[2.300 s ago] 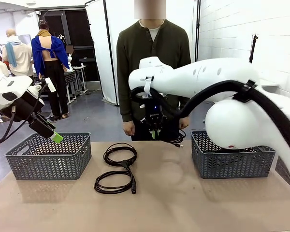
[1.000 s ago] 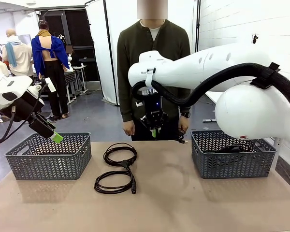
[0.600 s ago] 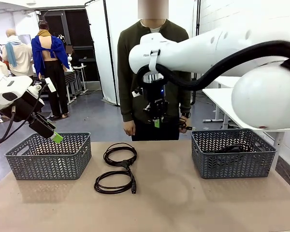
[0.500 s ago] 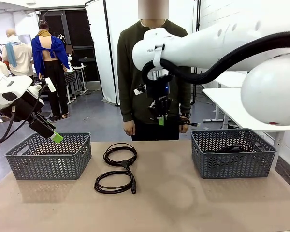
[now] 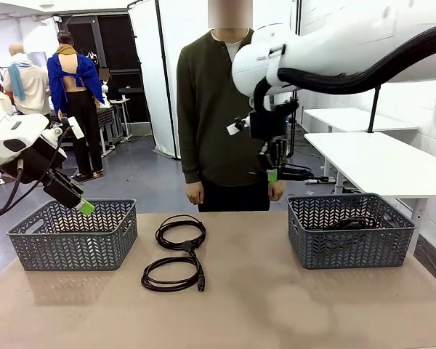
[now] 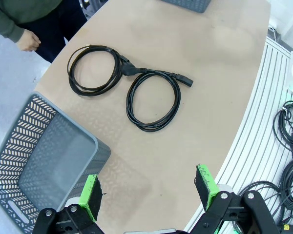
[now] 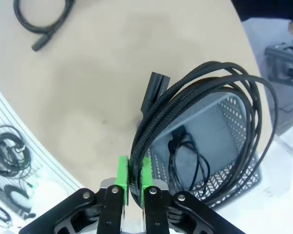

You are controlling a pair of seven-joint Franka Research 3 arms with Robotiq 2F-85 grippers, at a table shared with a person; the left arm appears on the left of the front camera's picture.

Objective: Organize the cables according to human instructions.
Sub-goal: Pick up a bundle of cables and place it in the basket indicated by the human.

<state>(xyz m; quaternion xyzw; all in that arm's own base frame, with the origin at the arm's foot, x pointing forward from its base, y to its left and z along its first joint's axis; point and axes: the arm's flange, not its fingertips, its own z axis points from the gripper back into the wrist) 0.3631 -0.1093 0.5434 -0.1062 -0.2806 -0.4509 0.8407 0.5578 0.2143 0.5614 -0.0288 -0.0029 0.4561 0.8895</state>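
Observation:
Two black cable coils [image 5: 180,234] [image 5: 173,275] lie side by side on the table's middle left; the left wrist view shows them as the far coil [image 6: 95,68] and the near coil [image 6: 154,100]. My right gripper [image 5: 272,171] hangs high above the table in front of the human [image 5: 218,109], shut on a third coil [image 7: 205,122] that dangles from its pads [image 7: 123,176]. A fourth cable [image 7: 188,156] lies inside the right basket [image 5: 349,233]. My left gripper [image 6: 147,192] is open above the left basket [image 5: 73,234], holding nothing.
The human stands at the far edge with one hand [image 6: 28,41] hanging by the table. More cables [image 6: 288,161] lie on a ribbed surface beyond the near table edge. A white table [image 5: 378,156] stands behind on the right.
My right arm has risen and swung to the right with the coil, from in front of the human's waist toward the space above the right basket. The left arm has stayed still.

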